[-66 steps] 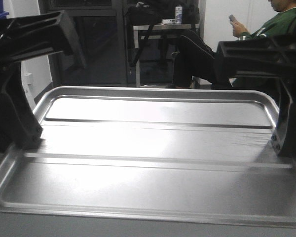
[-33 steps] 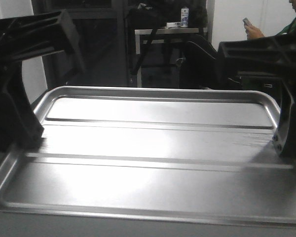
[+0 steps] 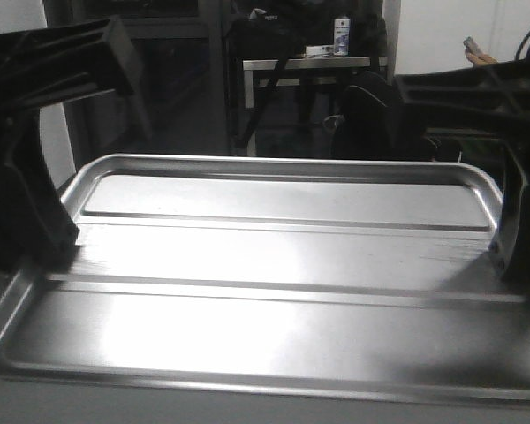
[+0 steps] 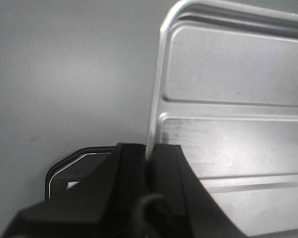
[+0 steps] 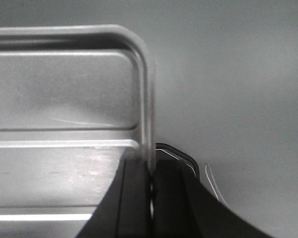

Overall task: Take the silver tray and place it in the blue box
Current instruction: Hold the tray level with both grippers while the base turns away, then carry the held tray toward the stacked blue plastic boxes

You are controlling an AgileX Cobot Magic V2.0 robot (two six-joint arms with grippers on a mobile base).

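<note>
Silver tray fills the front view. It lies flat with its long side across the frame, rounded corners and raised rim all round. The recessed centre has two long ribs running left to right, and there is strong glare across the middle.

Left claw is pressed together on the tray's left rim, one finger inside the tray and one outside, with the rim edge pinched between them. The grip sits on the short side, roughly between the two ribs. In the front view its black arm rises at the left edge, with the inner finger down on the tray floor beside the rim.

Right claw mirrors it: pinched onto the right rim, inner finger on the tray floor, outer finger just outside the edge. It sits below the rounded far corner, again between the ribs.

So the tray is held at both short ends, with the two claws well apart.

Grey surface shows beside the tray in both wrist views, plain and blurred. Cannot tell whether the tray touches it or hangs above it.

Behind the tray is a dim room. A back table on metal legs carries a small white bottle, and a dark bag sits on the table top, behind the bottle.
</note>
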